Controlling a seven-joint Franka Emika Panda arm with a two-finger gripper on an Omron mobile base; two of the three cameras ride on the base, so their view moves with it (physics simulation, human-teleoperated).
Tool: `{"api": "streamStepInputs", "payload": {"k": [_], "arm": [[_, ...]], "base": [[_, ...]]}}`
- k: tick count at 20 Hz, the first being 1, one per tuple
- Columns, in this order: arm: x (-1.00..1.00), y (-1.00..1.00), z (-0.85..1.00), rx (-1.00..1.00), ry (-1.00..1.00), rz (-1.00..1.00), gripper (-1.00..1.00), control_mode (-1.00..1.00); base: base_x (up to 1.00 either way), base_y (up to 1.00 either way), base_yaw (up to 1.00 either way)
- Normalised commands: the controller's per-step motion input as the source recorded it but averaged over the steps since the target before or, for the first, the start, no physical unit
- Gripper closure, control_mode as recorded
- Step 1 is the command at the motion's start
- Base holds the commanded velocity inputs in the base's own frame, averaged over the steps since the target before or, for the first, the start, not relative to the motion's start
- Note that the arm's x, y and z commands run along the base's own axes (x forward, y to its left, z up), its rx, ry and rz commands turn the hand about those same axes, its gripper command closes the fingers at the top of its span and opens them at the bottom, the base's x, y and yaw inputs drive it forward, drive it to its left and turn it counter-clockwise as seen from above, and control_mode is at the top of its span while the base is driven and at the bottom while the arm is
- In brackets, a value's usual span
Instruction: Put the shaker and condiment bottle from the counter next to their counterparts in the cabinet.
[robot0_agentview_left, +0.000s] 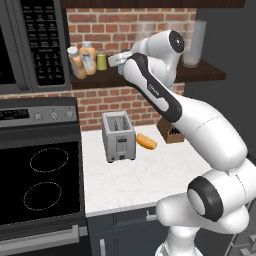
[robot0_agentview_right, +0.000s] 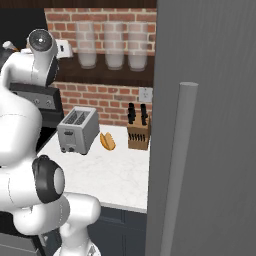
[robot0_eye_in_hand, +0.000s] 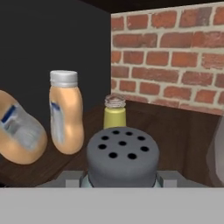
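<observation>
The shaker (robot0_eye_in_hand: 121, 154) fills the hand view's lower middle, its dark grey holed cap facing me. My gripper (robot0_eye_in_hand: 121, 176) is shut on it, with grey pads (robot0_eye_in_hand: 70, 177) on both sides. The gripper (robot0_agentview_left: 118, 61) hovers over the cabinet shelf (robot0_agentview_left: 150, 77), just right of the yellow-green shaker (robot0_agentview_left: 101, 61) (robot0_eye_in_hand: 114, 113). Left of that stands the wider orange bottle (robot0_agentview_left: 89, 57) (robot0_eye_in_hand: 65, 114). The slim condiment bottle (robot0_agentview_left: 75, 62) (robot0_eye_in_hand: 17, 133) leans at the shelf's left end. The red brick back wall (robot0_eye_in_hand: 175, 57) lies behind them.
A microwave (robot0_agentview_left: 30, 45) hangs left of the shelf, above the stove (robot0_agentview_left: 40, 175). On the white counter (robot0_agentview_left: 135, 175) are a toaster (robot0_agentview_left: 118, 136), an orange bread roll (robot0_agentview_left: 146, 141) and a knife block (robot0_agentview_right: 138, 131). Clear glasses (robot0_agentview_right: 114, 50) stand further along the shelf. A tall grey panel (robot0_agentview_right: 210, 125) stands at the right.
</observation>
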Motion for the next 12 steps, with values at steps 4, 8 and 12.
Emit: {"api": "streamStepInputs", "payload": {"k": [4,8,12], "arm": [[0.21,0.01,-0.01,-0.02,0.0,0.0,1.0,-1.0],[0.15,0.03,-0.02,-0.02,0.0,0.0,1.0,-1.0],[0.2,0.01,-0.02,-0.02,0.0,0.0,1.0,-1.0]], "base": [[0.0,0.0,0.0],[0.0,0.0,0.0],[0.0,0.0,0.0]]}}
